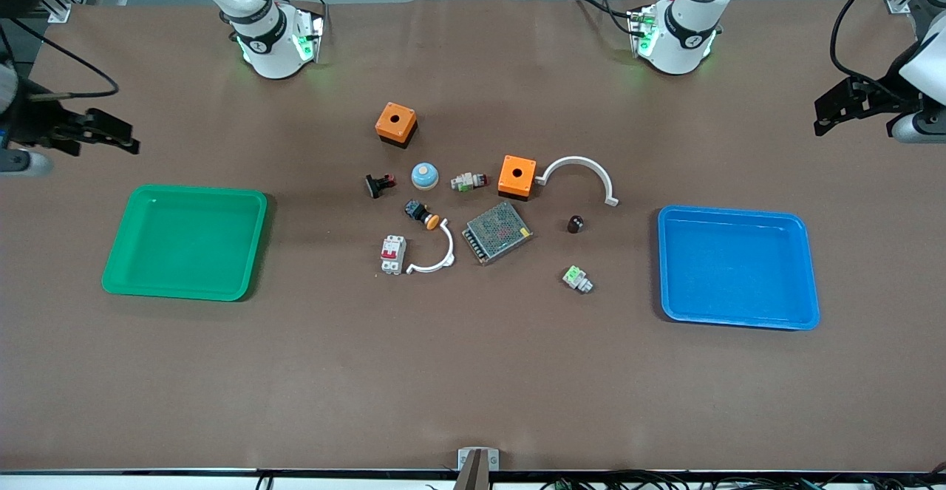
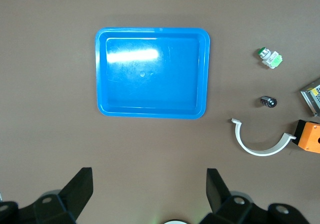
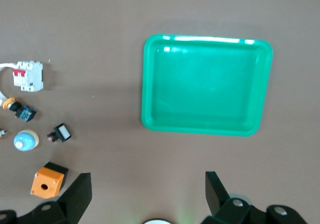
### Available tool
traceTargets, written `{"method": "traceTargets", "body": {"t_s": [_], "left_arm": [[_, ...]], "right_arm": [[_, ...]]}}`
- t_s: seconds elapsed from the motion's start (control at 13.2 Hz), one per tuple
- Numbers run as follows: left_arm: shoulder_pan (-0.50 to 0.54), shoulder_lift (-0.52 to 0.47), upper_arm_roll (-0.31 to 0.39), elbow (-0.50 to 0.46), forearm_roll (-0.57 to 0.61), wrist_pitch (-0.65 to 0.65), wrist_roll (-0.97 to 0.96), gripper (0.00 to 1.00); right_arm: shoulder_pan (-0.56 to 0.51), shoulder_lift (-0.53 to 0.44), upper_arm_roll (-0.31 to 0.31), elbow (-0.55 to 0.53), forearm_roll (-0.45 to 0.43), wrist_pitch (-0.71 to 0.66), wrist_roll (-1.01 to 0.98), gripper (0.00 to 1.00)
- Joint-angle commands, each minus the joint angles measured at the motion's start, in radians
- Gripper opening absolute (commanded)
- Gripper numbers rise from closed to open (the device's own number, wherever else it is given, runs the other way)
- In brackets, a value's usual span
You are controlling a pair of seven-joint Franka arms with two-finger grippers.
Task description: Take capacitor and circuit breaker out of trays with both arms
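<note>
Both trays are being shown empty, with the parts out on the counter (image 1: 473, 372).

Front view: the capacitor (image 1: 576, 224) and circuit breaker (image 1: 392, 254) are lying between the green tray (image 1: 118, 268) and blue tray (image 1: 739, 320).
Wrist views: the left end effector (image 2: 149, 190) and right end effector (image 3: 148, 194) are being held apart, each over the counter beside its tray, gripping nothing.

- The green tray (image 1: 185, 242) and blue tray (image 1: 739, 267) look like smooth plastic, glossy, catching the light.
- The table cover (image 1: 473, 386) is matt brown, cloth-like, faintly creased.
- The perforated box (image 1: 497, 232) looks like dull silver metal.
- The circuit breaker (image 1: 392, 254) is matt white plastic.
</note>
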Motion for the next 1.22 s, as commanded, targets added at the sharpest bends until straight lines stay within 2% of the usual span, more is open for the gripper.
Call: {"method": "traceTargets", "body": {"t_s": [0.0, 0.23, 0.84, 1.14], "left_arm": [[0.006, -0.062, -0.008, -0.067, -0.015, 0.032, -0.003, 1.00], [0.006, -0.070, -0.005, -0.067, -0.060, 0.024, -0.030, 1.00], [-0.001, -0.068, -0.043, -0.061, -0.050, 0.008, -0.175, 1.00], [0.003, -0.067, -0.049, -0.059, -0.050, 0.008, -0.178, 1.00]], "right_arm": [[-0.029, 0.018, 0.022, 0.092, -0.028, -0.008, -0.015, 1.00], [-0.024, 0.059, 0.022, 0.167, -0.025, -0.006, -0.009, 1.00], [-0.021, 0.072, 0.023, 0.199, -0.013, 0.004, -0.009, 1.00], [-0.020, 0.075, 0.023, 0.199, -0.015, 0.004, -0.010, 1.00]]}}
